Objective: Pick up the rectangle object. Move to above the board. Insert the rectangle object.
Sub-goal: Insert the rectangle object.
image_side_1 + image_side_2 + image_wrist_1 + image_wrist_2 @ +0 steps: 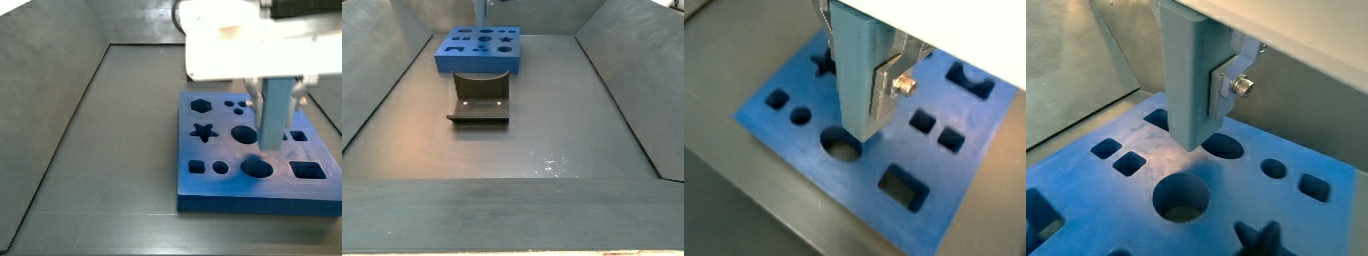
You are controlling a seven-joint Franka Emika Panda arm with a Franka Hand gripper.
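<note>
Above the board [254, 150], the gripper [887, 75] holds the rectangle object [858, 75] upright, clamped between its silver fingers [895, 80], lower end hanging just over the cut-outs. I judge the insertion step is at hand: the next move calls for aligning with the matching slot, then descending straight. Only a side view shows the dark U-shaped holder [480, 100], at the board's six o'clock; the gripper itself is hardly visible there.

No writing, label, brand, number or sign can be read anywhere. The board [254, 150] bears only shaped cut-outs, and the rectangle object [859, 75] held in the hand [885, 85] above it looks plain, though the blurred wrist views could hide fine print.
</note>
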